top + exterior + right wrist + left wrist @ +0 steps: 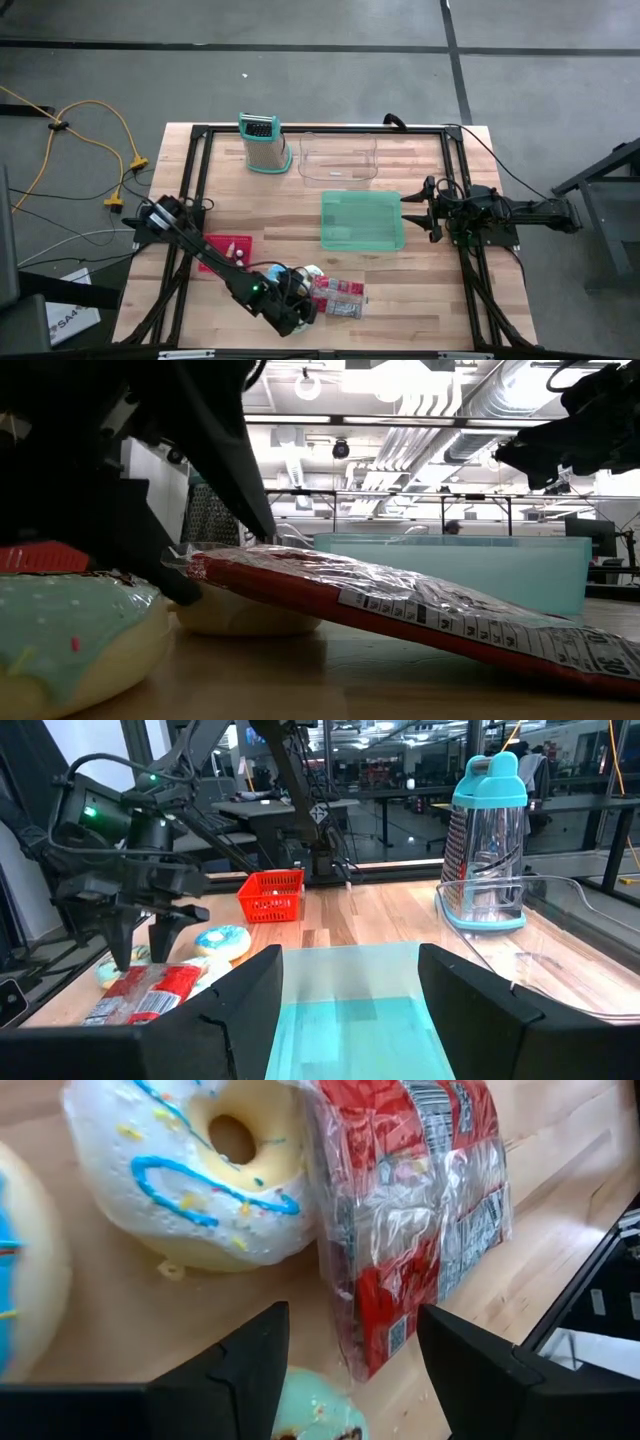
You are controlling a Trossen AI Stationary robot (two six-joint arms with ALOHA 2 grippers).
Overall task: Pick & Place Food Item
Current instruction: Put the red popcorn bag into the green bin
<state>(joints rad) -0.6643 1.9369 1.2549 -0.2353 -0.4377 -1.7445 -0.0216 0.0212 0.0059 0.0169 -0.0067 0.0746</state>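
Observation:
A red-and-clear food packet point(420, 1210) lies near the table's front edge point(340, 298). One end of it rests on a white donut with blue icing lines point(190, 1170). A mint-iced donut point(70, 630) and a blue-iced donut point(15, 1260) lie beside them. My left gripper point(352, 1312) is open and slants down over this pile point(298, 316). Its fingers stand on either side of the packet's near end and the mint donut point(315, 1415). My right gripper point(350, 952) waits open at the table's right, level, facing the teal tray point(362, 220).
A clear container point(338, 160) and a teal-topped grater point(262, 143) stand at the far side. A small red basket point(228, 250) sits left of the food pile, beside my left arm. Black frame rails point(190, 200) run along the table's edges.

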